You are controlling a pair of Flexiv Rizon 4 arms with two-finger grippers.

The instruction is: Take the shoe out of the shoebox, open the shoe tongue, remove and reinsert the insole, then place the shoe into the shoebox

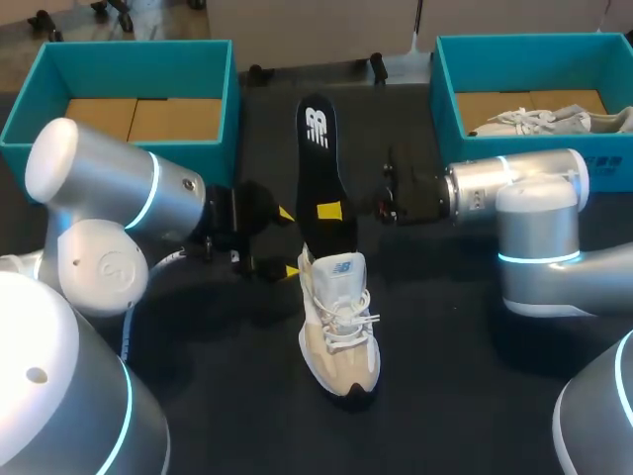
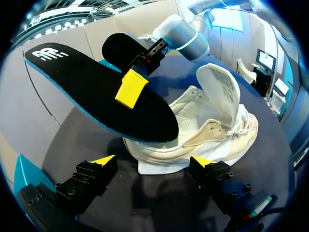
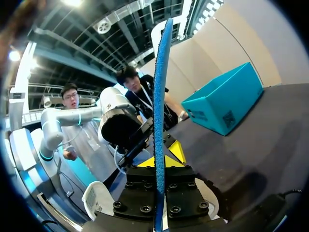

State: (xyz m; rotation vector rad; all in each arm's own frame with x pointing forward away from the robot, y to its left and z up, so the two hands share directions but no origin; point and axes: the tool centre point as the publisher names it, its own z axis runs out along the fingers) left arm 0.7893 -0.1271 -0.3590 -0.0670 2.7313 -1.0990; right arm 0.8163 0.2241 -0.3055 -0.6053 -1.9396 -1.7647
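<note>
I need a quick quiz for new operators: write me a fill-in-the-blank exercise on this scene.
1. The fingers of the right gripper are ____ on the flat black foam insole.
2. The fingers of the left gripper stand ____, close by the cream and white lace-up sneaker.
3. A second pale sneaker lies in the teal shoebox on my ____ side.
Missing words: shut; open; right.

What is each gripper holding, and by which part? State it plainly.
Right gripper pinches the insole at mid-length, across its thickness. Left gripper holds nothing.
</note>
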